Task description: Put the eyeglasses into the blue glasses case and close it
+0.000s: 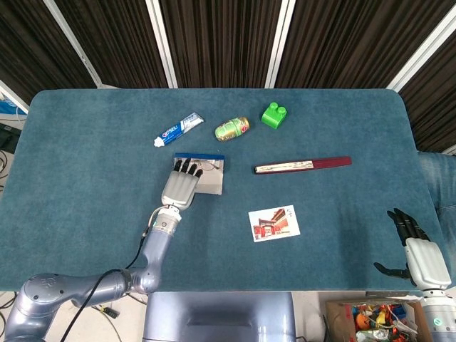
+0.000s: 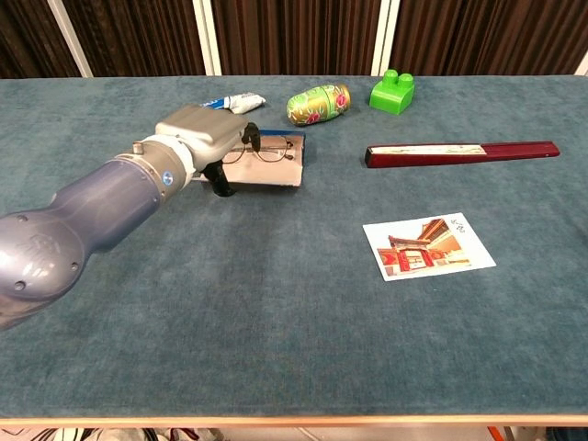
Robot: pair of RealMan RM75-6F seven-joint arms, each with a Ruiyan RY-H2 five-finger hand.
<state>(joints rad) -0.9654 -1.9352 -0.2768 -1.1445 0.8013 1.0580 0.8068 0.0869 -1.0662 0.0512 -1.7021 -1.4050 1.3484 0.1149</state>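
Note:
The blue glasses case [image 1: 212, 182] [image 2: 272, 173] lies open at centre-left of the table, its pale inner flap tilted up off the cloth. The thin wire eyeglasses [image 1: 207, 169] [image 2: 273, 152] rest inside it near the blue far edge. My left hand [image 1: 182, 187] [image 2: 200, 136] holds the case's left part, with the fingers laid over the flap toward the glasses and the thumb under the near edge. Off the table's near right corner, my right hand [image 1: 422, 258] hangs with fingers apart and nothing in it.
Behind the case lie a toothpaste tube [image 1: 178, 129] [image 2: 230, 103], a green painted egg [image 1: 232, 129] [image 2: 318, 103] and a green brick [image 1: 273, 115] [image 2: 392, 91]. A dark red folded fan [image 1: 303, 165] [image 2: 459, 152] lies to the right, and a postcard [image 1: 274, 223] [image 2: 428, 245] in front.

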